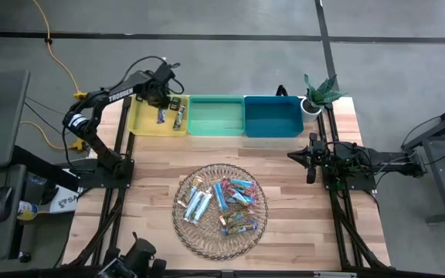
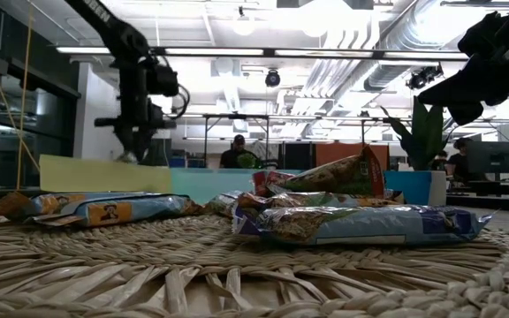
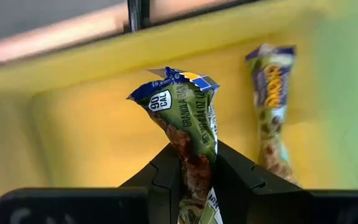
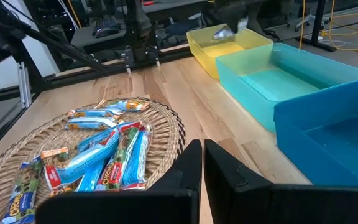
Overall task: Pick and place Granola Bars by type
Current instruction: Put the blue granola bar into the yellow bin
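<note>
My left gripper (image 1: 161, 103) hangs over the yellow bin (image 1: 141, 116) at the table's far left and is shut on a green and blue granola bar (image 3: 185, 112). A second bar of the same kind (image 3: 271, 106) lies flat on the bin's floor beside it (image 1: 179, 117). Several more bars (image 1: 222, 202), light blue, teal-pink and brown, lie in a heap on the round wicker tray (image 1: 207, 245) at the table's near middle. My right gripper (image 4: 202, 163) is shut on nothing and waits above the table's right side (image 1: 310, 164). My left gripper pinches the green and blue bar between its two fingers at the crumpled middle of the wrapper (image 3: 194, 168). The fingers point down into the yellow bin from above. The bar's crimped blue end (image 3: 179, 78) sticks out past the fingertips toward the bin's floor.
A green bin (image 1: 215, 116) and a blue bin (image 1: 273, 117) stand in a row to the right of the yellow one along the far edge. A small potted plant (image 1: 319, 93) sits at the far right corner. Bare wood lies between bins and tray.
</note>
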`<state>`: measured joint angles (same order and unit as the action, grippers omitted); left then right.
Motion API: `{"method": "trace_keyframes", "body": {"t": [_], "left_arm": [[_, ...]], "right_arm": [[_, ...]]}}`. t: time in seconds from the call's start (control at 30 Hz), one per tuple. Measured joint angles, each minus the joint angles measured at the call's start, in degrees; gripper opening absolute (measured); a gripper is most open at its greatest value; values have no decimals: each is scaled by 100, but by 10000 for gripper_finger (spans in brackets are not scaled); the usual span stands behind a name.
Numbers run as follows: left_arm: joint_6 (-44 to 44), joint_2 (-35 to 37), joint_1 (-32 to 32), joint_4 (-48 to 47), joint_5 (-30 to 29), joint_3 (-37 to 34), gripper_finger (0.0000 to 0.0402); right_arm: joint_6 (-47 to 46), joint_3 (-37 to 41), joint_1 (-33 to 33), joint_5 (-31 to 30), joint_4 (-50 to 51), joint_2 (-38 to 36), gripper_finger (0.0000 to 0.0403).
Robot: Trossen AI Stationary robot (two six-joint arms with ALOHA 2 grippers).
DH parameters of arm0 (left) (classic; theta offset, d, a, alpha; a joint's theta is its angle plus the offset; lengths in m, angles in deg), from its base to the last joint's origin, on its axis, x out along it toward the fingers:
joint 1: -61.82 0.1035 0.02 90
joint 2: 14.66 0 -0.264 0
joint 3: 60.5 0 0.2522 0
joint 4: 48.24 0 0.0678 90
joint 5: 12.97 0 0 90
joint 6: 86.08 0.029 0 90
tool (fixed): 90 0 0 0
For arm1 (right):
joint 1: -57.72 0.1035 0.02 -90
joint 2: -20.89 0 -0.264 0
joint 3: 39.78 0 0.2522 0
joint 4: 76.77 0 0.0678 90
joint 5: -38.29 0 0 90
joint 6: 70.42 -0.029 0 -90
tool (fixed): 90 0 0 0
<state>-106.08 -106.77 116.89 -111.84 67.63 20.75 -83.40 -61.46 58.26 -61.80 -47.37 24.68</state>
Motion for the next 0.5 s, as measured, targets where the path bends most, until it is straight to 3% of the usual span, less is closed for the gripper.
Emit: {"method": "trace_keyframes", "body": {"t": [0.5], "left_arm": [[-279,0,4,1350,-56,-1190,72]], "right_arm": [[0,0,1,0,0,1,0]]}}
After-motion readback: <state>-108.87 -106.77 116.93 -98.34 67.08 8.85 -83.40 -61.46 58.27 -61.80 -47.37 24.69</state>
